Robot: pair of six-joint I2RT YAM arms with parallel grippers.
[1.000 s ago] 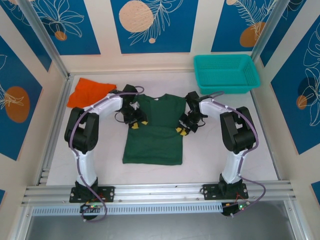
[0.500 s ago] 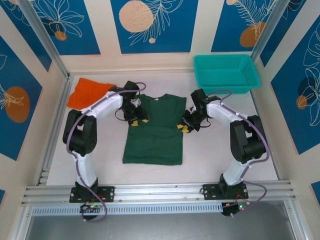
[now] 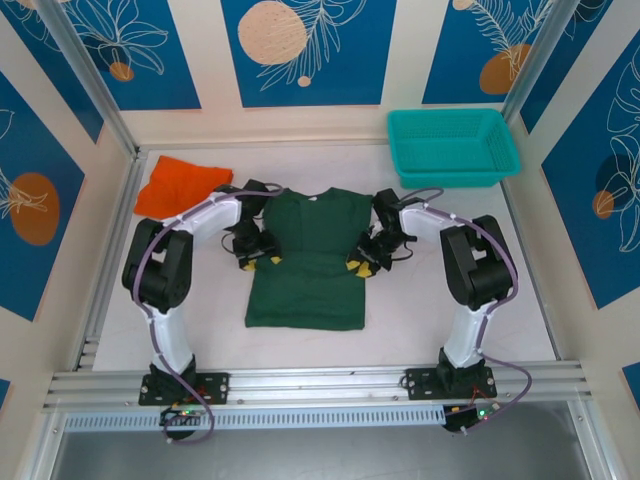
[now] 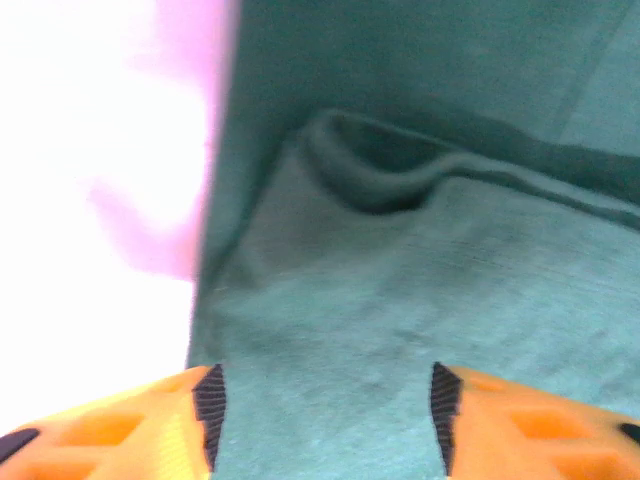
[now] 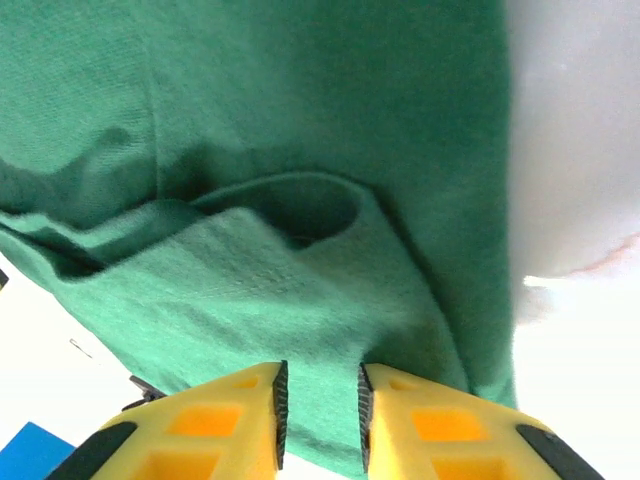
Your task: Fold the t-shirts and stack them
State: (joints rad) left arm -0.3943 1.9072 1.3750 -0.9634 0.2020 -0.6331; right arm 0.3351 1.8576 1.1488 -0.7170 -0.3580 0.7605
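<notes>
Noting green shirt (image 3: 305, 270) flat; we see left gripper (image 3: 260, 262) wide at its 9 o'clock, right gripper (image 3: 361, 266) narrow at 3 o'clock.

Lab test cell: aluminium frame (image 3: 320, 381), blue patterned wall panels (image 3: 310, 50).

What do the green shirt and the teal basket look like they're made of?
The green shirt looks like soft knit cloth, probably cotton, with a matte finish: fine weave and limp folds show up close. The teal basket looks like rigid moulded plastic, slightly glossy, with mesh walls.
</notes>
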